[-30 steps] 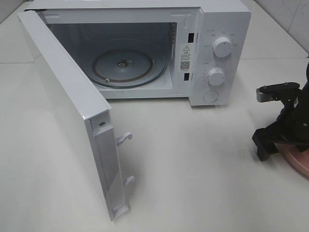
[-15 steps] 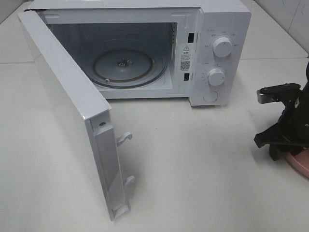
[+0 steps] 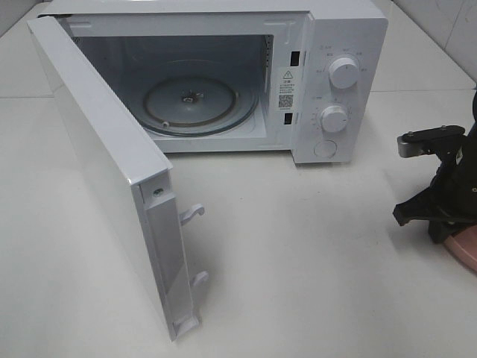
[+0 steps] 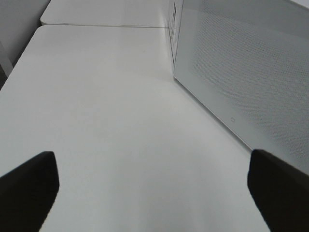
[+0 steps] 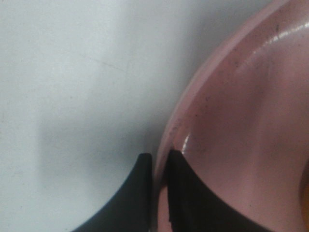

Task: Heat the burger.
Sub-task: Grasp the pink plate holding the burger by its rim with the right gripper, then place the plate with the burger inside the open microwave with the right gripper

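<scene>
The burger is not clearly in view; only a thin orange-brown sliver shows at the edge of the right wrist view, and I cannot tell what it is. My right gripper [image 3: 440,224] is at the table's right edge, its black fingers [image 5: 140,203] pinched on the rim of the pink plate [image 5: 241,121]. In the high view only a slice of that plate [image 3: 463,250] shows under the arm. My left gripper [image 4: 154,193] is open above bare table beside the microwave door, with nothing between its fingers. It is out of sight in the high view.
A white microwave [image 3: 343,45] stands at the back with its door [image 3: 97,164] swung wide toward the front left. Its glass turntable [image 3: 197,101] carries nothing. Two knobs sit on its right panel. White table [image 3: 313,261] lies between the microwave and the plate.
The right gripper's jaws have closed from wide open onto the pink plate's rim. The left arm and the microwave have not moved.
</scene>
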You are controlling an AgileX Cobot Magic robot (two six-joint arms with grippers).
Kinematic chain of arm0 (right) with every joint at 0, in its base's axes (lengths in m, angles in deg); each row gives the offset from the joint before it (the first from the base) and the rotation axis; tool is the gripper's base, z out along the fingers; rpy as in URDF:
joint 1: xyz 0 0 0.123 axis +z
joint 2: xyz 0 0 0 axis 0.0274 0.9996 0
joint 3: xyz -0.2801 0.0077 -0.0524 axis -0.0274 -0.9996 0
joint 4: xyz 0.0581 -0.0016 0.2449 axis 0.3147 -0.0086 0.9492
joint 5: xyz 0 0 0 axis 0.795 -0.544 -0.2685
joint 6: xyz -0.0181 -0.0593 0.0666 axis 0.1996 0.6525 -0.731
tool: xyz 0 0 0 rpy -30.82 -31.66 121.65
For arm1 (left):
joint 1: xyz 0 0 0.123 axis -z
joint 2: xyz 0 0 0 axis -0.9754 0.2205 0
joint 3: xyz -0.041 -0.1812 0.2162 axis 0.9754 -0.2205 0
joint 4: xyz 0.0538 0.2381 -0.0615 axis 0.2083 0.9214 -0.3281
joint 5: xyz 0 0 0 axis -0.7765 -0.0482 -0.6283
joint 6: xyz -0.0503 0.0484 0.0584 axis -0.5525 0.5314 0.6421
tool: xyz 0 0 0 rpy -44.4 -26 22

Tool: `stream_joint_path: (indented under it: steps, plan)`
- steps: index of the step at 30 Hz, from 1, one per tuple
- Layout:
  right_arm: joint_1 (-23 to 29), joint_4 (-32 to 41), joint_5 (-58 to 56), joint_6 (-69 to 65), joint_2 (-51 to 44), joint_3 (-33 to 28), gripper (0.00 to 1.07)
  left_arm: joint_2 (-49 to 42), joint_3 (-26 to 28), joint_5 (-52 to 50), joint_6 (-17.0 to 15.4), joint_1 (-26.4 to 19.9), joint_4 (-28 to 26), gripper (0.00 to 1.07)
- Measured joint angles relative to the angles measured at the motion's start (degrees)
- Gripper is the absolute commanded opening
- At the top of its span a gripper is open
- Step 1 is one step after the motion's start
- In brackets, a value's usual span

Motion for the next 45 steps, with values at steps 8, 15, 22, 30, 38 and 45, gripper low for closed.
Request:
stream_joint_path:
  steps: [8,15,22,30,38,45]
  plan:
    - [1.26,-4.07,-1.49,-5.61,0.0,0.0,0.0,0.0,0.0,0.0,0.0,0.0,0.0,1.0]
    - [4.01,-11.17,-4.01,-14.21,0.11,0.0,0.0,0.0,0.0,0.0,0.0,0.0,0.0,1.0]
    - [6.02,-14.78,-6.82,-17.82,0.11,0.0,0.0,0.0,0.0,0.0,0.0,0.0,0.0,1.0]
    - [7.56,-18.11,-9.97,-22.98,-1.26,-0.23,0.0,0.0,0.0,0.0,0.0,0.0,0.0,1.0]
    - [7.56,-18.22,-11.92,-23.43,-3.27,-0.23,0.0,0.0,0.0,0.0,0.0,0.0,0.0,1.0]
    - [7.68,-18.62,-14.15,-23.43,-4.7,-0.23,0.0,0.0,0.0,0.0,0.0,0.0,0.0,1.0]
